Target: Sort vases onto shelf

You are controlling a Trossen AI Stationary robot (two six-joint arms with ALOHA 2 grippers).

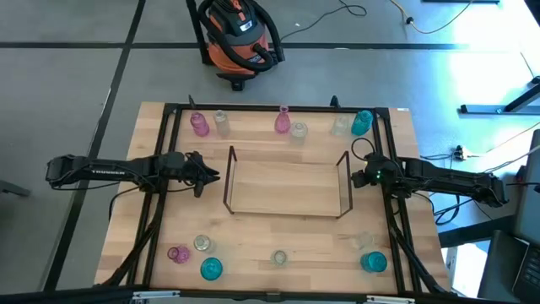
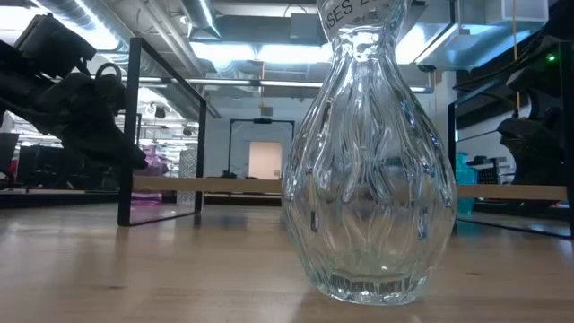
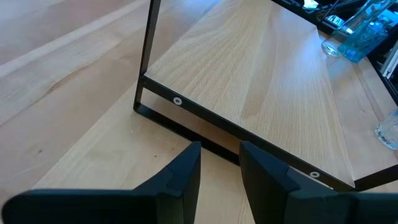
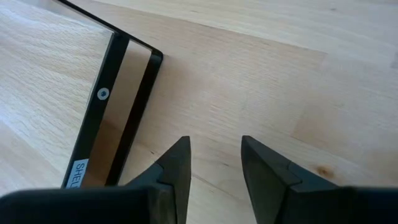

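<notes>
Bench: shelf (image 1: 287, 184) empty between left gripper (image 1: 213, 175) and right gripper (image 1: 358, 178), both parted, empty; vases (image 1: 199, 125) along both long edges.

Bright, even light; window glare whitens the floor (image 1: 472, 59) at upper right; ceiling strip lights glow overhead

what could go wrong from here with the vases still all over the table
1. The shelf is empty and both arms flank it; the left gripper and right gripper, jaws apart and holding nothing, may clip its wire ends when reaching.
2. Vases stand in tight pairs, such as the pink vase beside a clear vase; grasping one may topple its neighbour.
</notes>
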